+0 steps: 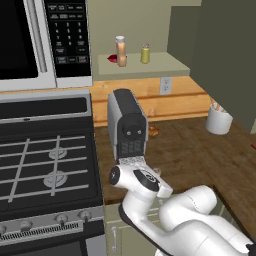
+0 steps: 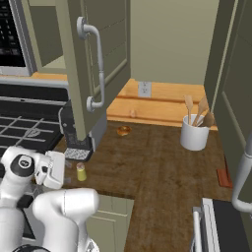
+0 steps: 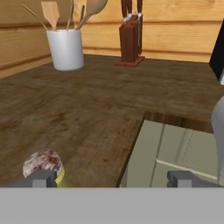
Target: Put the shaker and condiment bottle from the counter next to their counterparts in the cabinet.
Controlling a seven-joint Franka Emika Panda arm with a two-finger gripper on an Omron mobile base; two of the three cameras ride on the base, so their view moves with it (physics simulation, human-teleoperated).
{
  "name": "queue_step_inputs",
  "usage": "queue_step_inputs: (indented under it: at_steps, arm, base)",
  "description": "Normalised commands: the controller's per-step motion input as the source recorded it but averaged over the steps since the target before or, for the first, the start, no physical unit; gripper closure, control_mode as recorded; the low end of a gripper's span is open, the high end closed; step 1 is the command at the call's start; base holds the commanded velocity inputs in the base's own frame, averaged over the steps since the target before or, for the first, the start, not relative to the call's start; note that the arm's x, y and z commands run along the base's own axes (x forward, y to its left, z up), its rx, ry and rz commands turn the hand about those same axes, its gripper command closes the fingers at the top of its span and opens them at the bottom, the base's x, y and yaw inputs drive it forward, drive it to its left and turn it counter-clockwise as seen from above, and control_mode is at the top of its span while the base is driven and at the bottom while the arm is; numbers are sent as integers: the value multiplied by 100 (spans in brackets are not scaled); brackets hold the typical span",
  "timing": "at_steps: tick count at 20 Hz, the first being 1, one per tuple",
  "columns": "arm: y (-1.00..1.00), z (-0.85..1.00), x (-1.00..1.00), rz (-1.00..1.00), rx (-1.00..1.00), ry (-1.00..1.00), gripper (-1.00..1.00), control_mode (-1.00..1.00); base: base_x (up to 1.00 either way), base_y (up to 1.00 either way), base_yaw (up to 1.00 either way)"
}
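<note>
A small yellow-green shaker (image 2: 81, 172) with a speckled grey top stands near the front edge of the dark wooden counter (image 2: 162, 162). In the hand view the shaker (image 3: 43, 164) sits just above my left fingertip (image 3: 39, 178). My gripper (image 3: 113, 179) is open, low over the counter's front edge, holding nothing. On the pale shelf of the cabinet (image 1: 160, 64) stand the tan condiment bottle (image 1: 120, 51), a small red lumpy item (image 1: 112, 58) beside it, and a second yellow-green shaker (image 1: 145, 53) to their right. The olive cabinet door (image 2: 83, 64) hangs open.
A grey-and-black appliance (image 1: 127, 125) stands on the counter beside the black stove (image 1: 45, 165), under the cabinet. A white utensil holder (image 2: 194, 133) with wooden spoons and a knife block (image 3: 130, 41) stand by the backsplash. A small orange item (image 2: 124, 130) lies at the back of the counter.
</note>
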Motion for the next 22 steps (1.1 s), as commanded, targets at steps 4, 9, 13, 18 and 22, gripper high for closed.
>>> queue_step_inputs:
  at_steps: [4,9,13,18,22]
  arm:
    - [0,-19,17,0,0,0,-100,-100]
    - [0,-14,12,0,0,0,-100,-100]
    - [5,-6,5,0,0,0,-100,-100]
    - [2,0,12,0,0,0,-100,-100]
    - [0,-2,14,0,0,0,-100,-100]
  base:
    - [0,0,0]
    - [0,0,0]
    - [0,0,0]
    - [0,0,0]
    - [0,0,0]
